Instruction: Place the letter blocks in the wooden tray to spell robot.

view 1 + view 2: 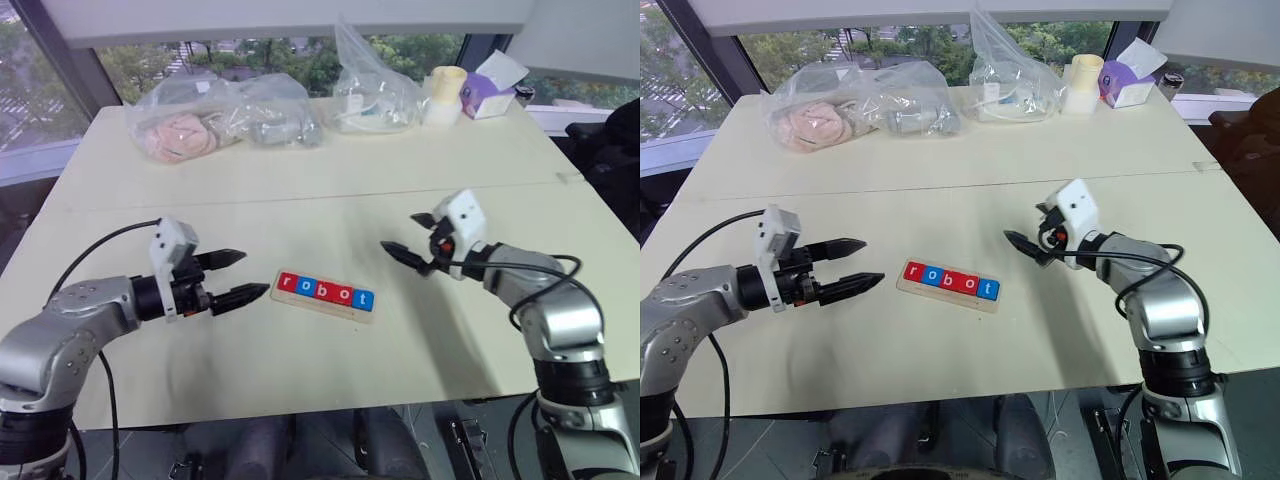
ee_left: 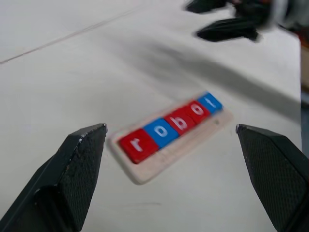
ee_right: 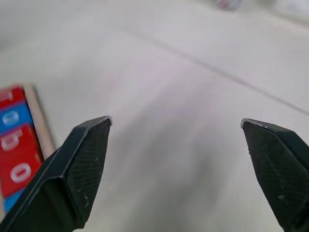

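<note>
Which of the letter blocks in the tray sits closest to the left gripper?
The red r block, at the end of the wooden tray that faces the left gripper. The other four blocks run away from it toward the blue t block.

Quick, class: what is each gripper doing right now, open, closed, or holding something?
Left gripper: open, holding nothing.
Right gripper: open, holding nothing.

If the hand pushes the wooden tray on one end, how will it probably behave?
The wooden tray looks stiff and flat, so it would likely slide or pivot on the smooth table, not tip. It seems light. The letter blocks sit loosely in its slot and may shift.
</note>
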You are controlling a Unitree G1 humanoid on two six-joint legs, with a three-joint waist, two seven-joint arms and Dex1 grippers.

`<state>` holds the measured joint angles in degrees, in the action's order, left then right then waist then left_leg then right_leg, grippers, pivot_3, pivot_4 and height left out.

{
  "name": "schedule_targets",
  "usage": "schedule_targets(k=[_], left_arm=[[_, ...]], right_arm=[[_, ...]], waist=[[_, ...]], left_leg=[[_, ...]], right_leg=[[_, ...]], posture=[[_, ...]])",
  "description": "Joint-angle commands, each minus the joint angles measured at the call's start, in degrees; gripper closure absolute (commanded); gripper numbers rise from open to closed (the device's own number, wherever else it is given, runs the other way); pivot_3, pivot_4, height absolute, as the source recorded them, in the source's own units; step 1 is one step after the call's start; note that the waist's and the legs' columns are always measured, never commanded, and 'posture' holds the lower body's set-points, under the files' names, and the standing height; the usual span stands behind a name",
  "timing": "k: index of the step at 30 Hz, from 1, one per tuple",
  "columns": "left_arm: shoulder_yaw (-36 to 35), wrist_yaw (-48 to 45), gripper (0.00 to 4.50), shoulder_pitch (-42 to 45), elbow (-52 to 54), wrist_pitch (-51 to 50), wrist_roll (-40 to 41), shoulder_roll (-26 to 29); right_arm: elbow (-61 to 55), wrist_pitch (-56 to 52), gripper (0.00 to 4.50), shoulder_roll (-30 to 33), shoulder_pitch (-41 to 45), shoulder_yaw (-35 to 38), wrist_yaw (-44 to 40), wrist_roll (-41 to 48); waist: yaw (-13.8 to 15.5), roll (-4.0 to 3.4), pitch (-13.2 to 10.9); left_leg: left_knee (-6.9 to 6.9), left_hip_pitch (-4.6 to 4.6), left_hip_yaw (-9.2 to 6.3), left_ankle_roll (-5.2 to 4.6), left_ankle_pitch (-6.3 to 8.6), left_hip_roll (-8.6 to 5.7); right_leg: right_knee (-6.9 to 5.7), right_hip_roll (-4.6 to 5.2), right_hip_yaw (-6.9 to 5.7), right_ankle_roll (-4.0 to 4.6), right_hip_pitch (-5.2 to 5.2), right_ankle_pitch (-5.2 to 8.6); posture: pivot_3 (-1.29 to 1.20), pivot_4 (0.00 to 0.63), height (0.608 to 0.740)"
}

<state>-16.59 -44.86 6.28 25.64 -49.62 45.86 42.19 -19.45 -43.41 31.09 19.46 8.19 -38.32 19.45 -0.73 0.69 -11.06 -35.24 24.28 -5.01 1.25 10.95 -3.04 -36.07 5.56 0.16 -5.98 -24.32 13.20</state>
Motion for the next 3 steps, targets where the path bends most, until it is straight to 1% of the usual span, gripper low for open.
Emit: schedule_targets(k=[1, 3], left_arm=[[-4.12, 3.84, 0.0, -2.72, 2.34, 0.49, 1.27, -1.49], [-5.04, 5.01, 0.0, -4.72, 2.73, 2.02, 0.39, -2.32]], right_arm=[[-6.43, -2.35, 0.1, -0.71, -3.09, 3.56, 1.69, 4.37], [-7.91, -3.11, 0.1, -0.75, -4.74, 4.03, 2.08, 5.91]], waist=[[0.04, 0.0, 0.0], [0.03, 0.0, 0.0]], left_leg=[[0.0, 0.0, 0.0, 0.0, 0.0, 0.0], [-0.02, -0.01, 0.01, 0.0, 0.0, 0.01]], right_leg=[[0.0, 0.0, 0.01, 0.01, 0.0, 0.01], [0.0, 0.01, 0.02, 0.03, 0.02, 0.01]], posture=[[0.0, 0.15, 0.74], [0.0, 0.15, 0.74]])
